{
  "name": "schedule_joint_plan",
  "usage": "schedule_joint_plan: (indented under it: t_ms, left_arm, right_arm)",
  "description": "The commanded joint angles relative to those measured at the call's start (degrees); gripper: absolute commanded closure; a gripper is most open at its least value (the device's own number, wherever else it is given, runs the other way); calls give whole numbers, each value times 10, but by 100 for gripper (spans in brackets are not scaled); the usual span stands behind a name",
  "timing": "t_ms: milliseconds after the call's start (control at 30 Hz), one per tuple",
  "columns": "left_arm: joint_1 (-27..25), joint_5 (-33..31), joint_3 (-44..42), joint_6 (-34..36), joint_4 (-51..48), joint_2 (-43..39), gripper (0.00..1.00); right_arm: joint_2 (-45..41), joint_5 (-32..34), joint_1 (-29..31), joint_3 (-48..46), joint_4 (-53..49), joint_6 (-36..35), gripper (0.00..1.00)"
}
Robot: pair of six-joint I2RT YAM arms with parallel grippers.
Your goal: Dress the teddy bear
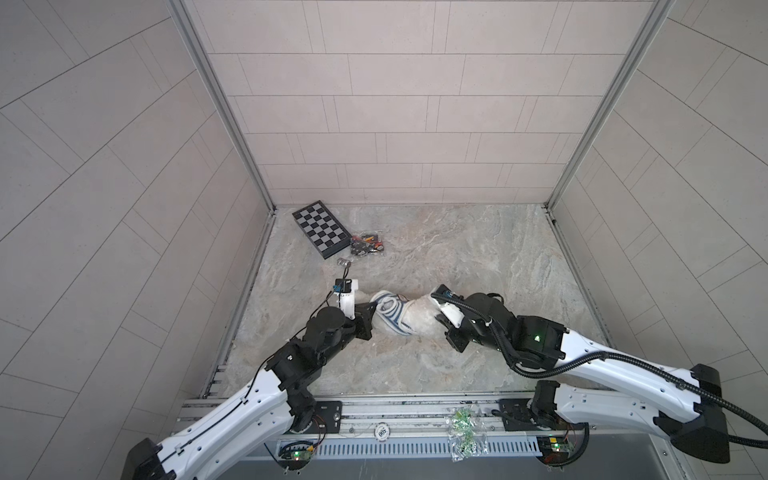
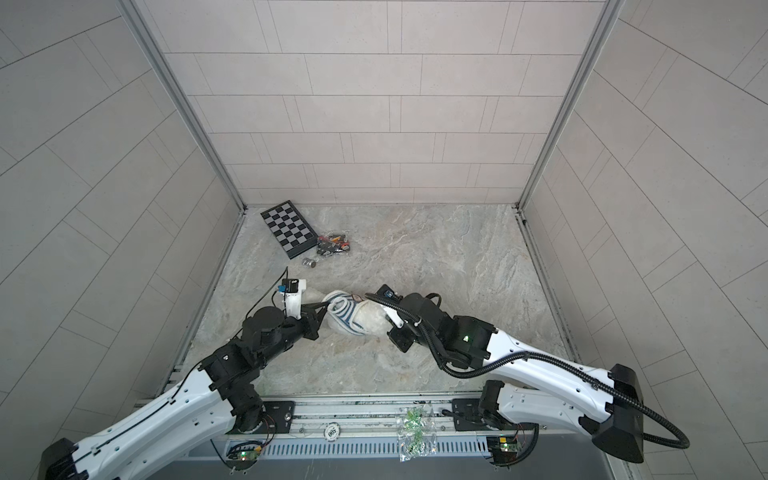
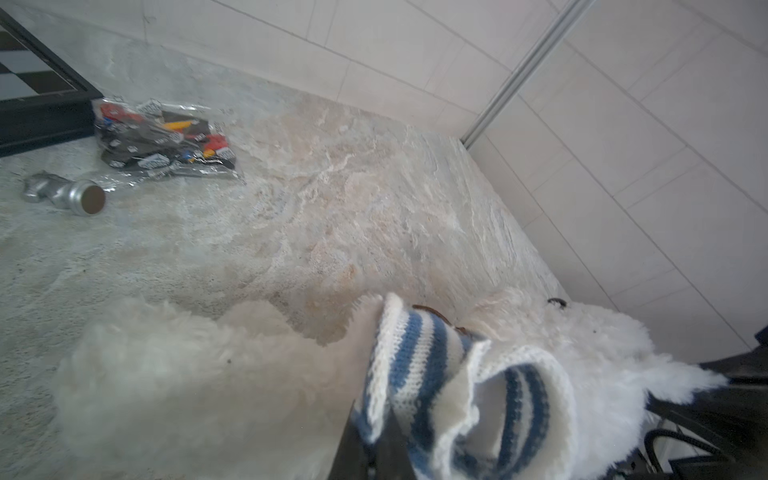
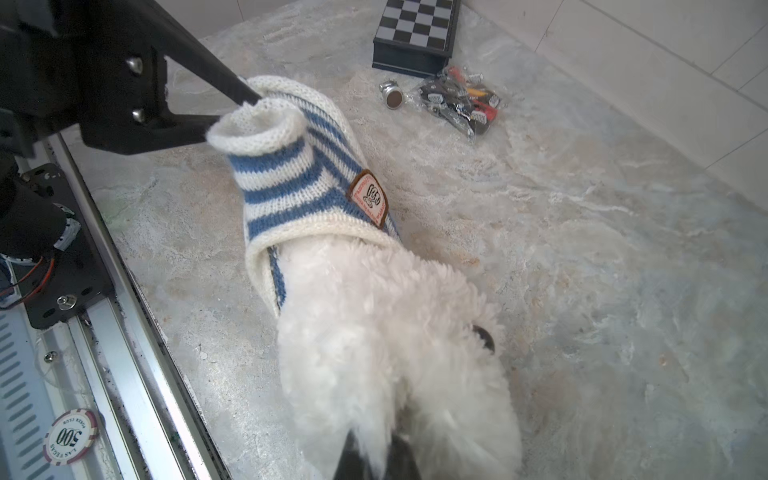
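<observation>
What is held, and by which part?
Left gripper: striped knit shirt, by its rolled white edge. Right gripper: teddy bear, by its uncovered furry end.

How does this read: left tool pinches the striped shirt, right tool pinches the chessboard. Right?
Wrong on one point: the right tool is shut on the teddy bear, not the chessboard, as the right wrist view shows. The left tool does pinch the striped shirt.

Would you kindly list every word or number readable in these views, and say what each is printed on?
"500": centre of the poker chip.
"LAS VEGAS": the same chip's rim.
"POKER CLUB": the same chip's rim.
The badge on the striped shirt: lettering too small to read.
The bag of pieces: white labels too blurred to read.
</observation>
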Motion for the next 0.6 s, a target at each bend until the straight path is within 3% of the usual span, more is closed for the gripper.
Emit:
schedule_joint_plan:
  t_ms: [0, 167, 300, 433, 567]
  left_arm:
    - [5, 51, 51, 40, -49, 33, 100]
    - [7, 37, 98, 67, -66, 123, 100]
    - [14, 28, 131, 93, -33, 187, 88]
    - [16, 14, 156, 110, -27, 210, 67]
    - [15, 23, 112, 114, -1, 176, 38]
  right_arm:
    - [9, -37, -32, 2, 36, 63, 100]
    - [17, -132, -119, -35, 86, 88, 100]
    - [34, -210, -202, -63, 135, 96, 100]
    - [62, -257, -253, -74, 175, 101, 100]
    - [87, -274, -284, -76, 193, 99, 100]
